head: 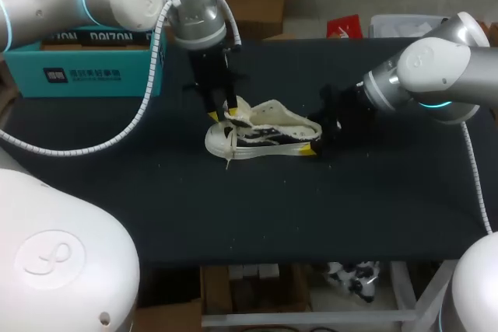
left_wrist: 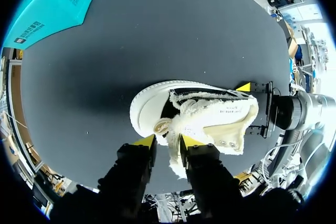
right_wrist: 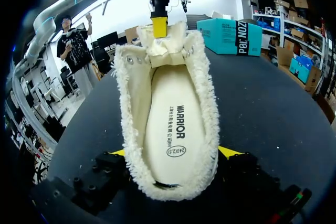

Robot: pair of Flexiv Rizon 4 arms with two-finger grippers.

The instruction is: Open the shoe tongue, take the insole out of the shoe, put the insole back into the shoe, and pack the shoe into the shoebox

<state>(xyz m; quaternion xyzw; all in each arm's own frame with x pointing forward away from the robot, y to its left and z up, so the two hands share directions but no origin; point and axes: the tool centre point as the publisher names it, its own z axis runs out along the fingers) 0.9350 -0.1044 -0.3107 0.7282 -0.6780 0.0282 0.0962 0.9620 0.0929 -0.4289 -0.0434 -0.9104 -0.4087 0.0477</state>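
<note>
A cream fleece-lined shoe (head: 264, 134) with a black and white side lies mid-table, toe to the left. My left gripper (head: 224, 117) hangs over its front. In the left wrist view the left gripper (left_wrist: 168, 141) is open, with the fleecy tongue (left_wrist: 176, 153) standing in the gap between the yellow tips. My right gripper (head: 313, 138) has the heel from both sides. In the right wrist view its fingertips (right_wrist: 231, 152) press the heel's flanks, and the white insole (right_wrist: 173, 124) lies flat inside the shoe (right_wrist: 168, 77). The teal shoebox (head: 85, 68) stands at the back left.
The black table (head: 350, 207) stretches bare in front of and to the right of the shoe. The teal shoebox (left_wrist: 47, 9) lies beyond the shoe's toe, by the table's far edge. My left arm's cable (head: 117, 141) loops over the table's left part.
</note>
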